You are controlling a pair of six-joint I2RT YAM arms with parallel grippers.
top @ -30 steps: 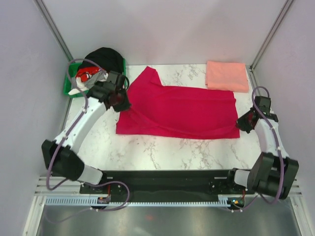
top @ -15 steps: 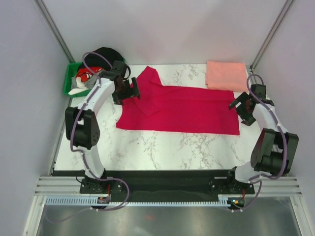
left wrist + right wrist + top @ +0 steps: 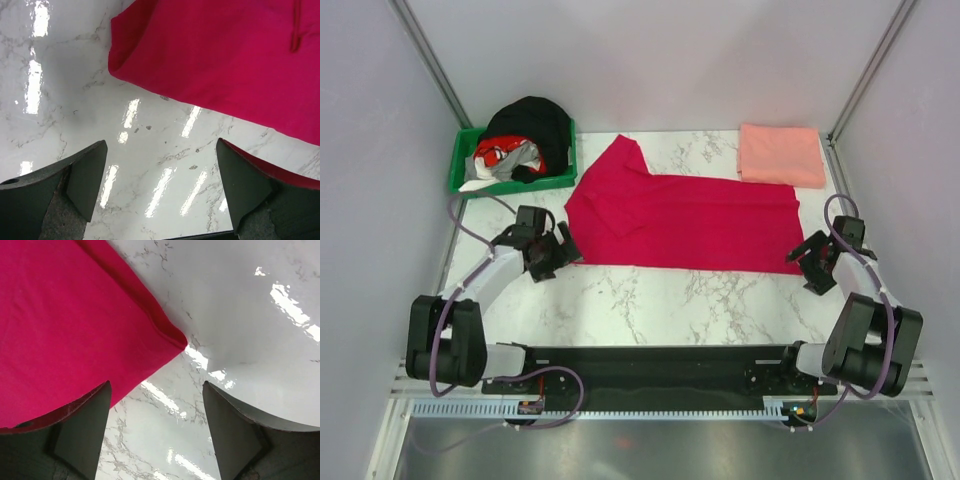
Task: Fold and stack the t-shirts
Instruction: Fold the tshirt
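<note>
A crimson red t-shirt [image 3: 690, 218] lies folded lengthwise across the middle of the marble table, one sleeve pointing toward the back left. A salmon pink t-shirt [image 3: 780, 154] sits folded at the back right corner. My left gripper [image 3: 560, 255] hangs open just off the red shirt's near left corner [image 3: 122, 65], with bare marble between its fingers [image 3: 87, 175]. My right gripper [image 3: 807, 262] is open beside the shirt's near right corner [image 3: 172, 340]. Neither holds anything.
A green plastic bin [image 3: 510, 180] heaped with black, red and white clothes stands at the back left corner. Pale walls close in on both sides. The arms' bases sit on a black rail [image 3: 650, 365] along the near edge.
Both grippers let go of the red shirt and drew back toward the near edge. The shirt still lies folded over, making a band about as wide as before.
</note>
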